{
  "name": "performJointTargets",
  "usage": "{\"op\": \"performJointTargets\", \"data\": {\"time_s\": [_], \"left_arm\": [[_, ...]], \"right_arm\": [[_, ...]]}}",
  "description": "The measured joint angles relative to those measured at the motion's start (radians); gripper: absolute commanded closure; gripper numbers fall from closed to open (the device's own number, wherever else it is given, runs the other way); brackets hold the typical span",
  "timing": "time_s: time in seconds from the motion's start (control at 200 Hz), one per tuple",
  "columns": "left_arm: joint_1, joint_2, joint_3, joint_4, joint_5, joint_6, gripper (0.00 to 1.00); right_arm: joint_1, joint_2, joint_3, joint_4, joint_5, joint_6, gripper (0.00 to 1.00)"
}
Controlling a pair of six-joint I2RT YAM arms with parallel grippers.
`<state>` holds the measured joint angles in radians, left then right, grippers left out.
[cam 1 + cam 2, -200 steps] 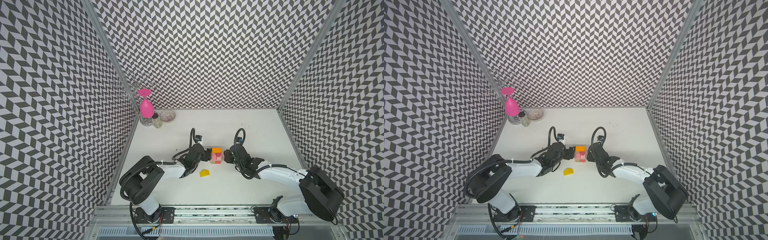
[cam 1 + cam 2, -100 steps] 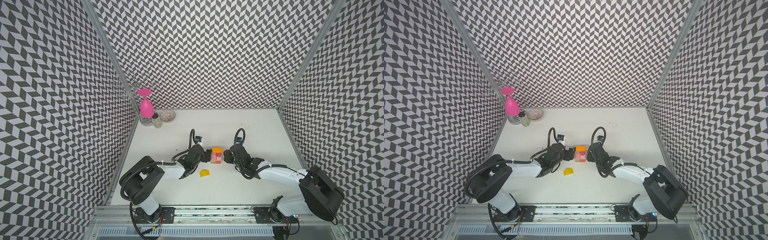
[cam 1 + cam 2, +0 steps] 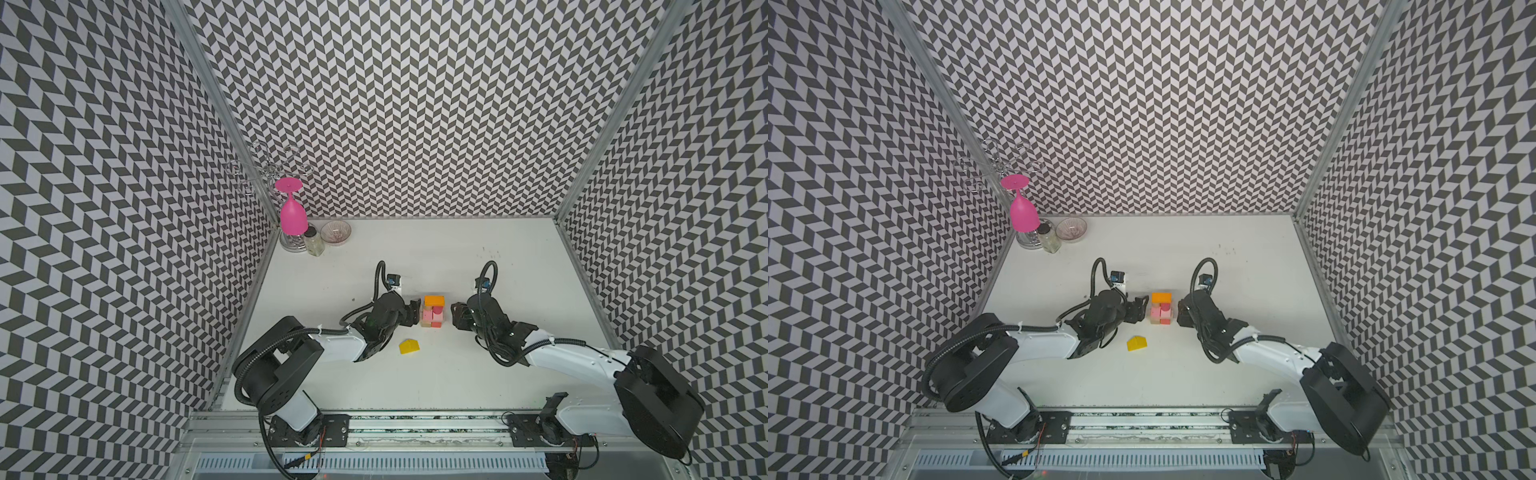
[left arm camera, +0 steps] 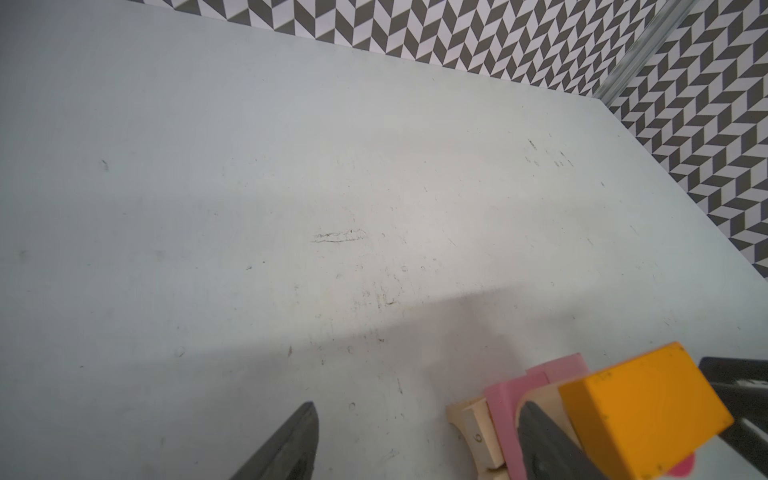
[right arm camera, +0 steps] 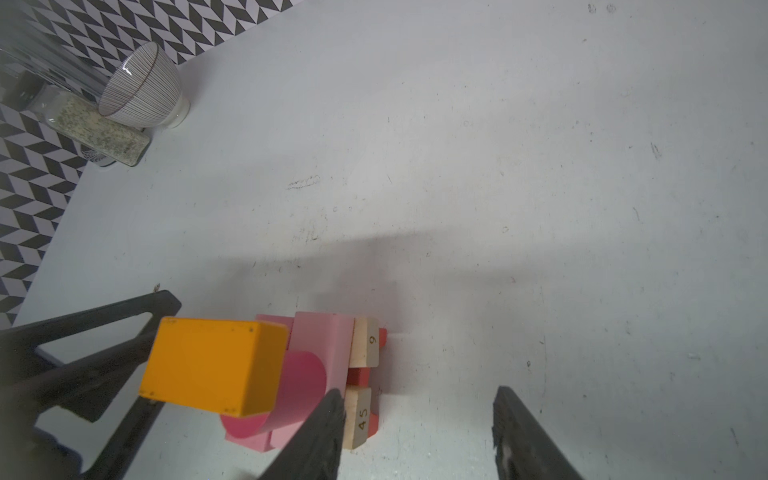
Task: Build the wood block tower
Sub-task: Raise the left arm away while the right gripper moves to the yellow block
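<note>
The tower point(image 3: 432, 319) stands mid-table, tan, pink and red pieces low with an orange block point(image 3: 434, 300) on top. The yellow block point(image 3: 409, 346) lies loose on the table point(image 3: 457, 374) just in front of it, beside the left arm. The left gripper point(image 3: 414, 313) and right gripper point(image 3: 454, 316) flank the stack at block height, both with jaws spread and nothing between them. Each has one finger point(image 5: 320, 432) right against or just beside the stack; I cannot tell whether they touch. The main danger is that closeness: a sideways or twisting retreat by either arm could drag a finger across the lower blocks and shift them. The orange block looks perched on a rounded pink piece point(image 5: 303, 382), so a small nudge may tip it off. The yellow block probably goes on last, and its sloped faces could slip in a pinch. Pressing it down off-centre could topple the stack.
</note>
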<state>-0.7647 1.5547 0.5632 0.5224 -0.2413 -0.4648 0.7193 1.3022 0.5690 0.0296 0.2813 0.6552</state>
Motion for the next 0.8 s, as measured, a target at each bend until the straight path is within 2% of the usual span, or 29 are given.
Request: {"op": "performJointTargets", "data": {"time_s": [0.18, 0.321, 0.371, 0.511, 0.641, 0.801], "left_arm": [[0.037, -0.231, -0.09, -0.034, -0.099, 0.005, 0.18], [0.153, -0.517, -0.156, -0.095, -0.209, 0.011, 0.03], [0.206, -0.604, -0.175, -0.128, -0.262, 0.005, 0.01], [0.329, -0.742, -0.248, -0.203, -0.423, -0.052, 0.0], [0.397, -0.789, -0.323, -0.27, -0.457, -0.085, 0.0], [0.414, -0.832, -0.338, -0.296, -0.463, -0.106, 0.0]], "right_arm": [[0.076, -0.152, -0.015, -0.015, 0.06, -0.034, 0.28], [0.152, -0.261, -0.029, 0.005, 0.087, -0.05, 0.25], [0.183, -0.261, -0.025, 0.005, 0.094, -0.051, 0.21], [0.295, -0.183, 0.029, -0.015, 0.113, -0.058, 0.17], [0.381, -0.048, 0.148, -0.069, 0.112, -0.069, 0.16], [0.447, 0.069, 0.201, -0.097, 0.102, -0.092, 0.14]]}}
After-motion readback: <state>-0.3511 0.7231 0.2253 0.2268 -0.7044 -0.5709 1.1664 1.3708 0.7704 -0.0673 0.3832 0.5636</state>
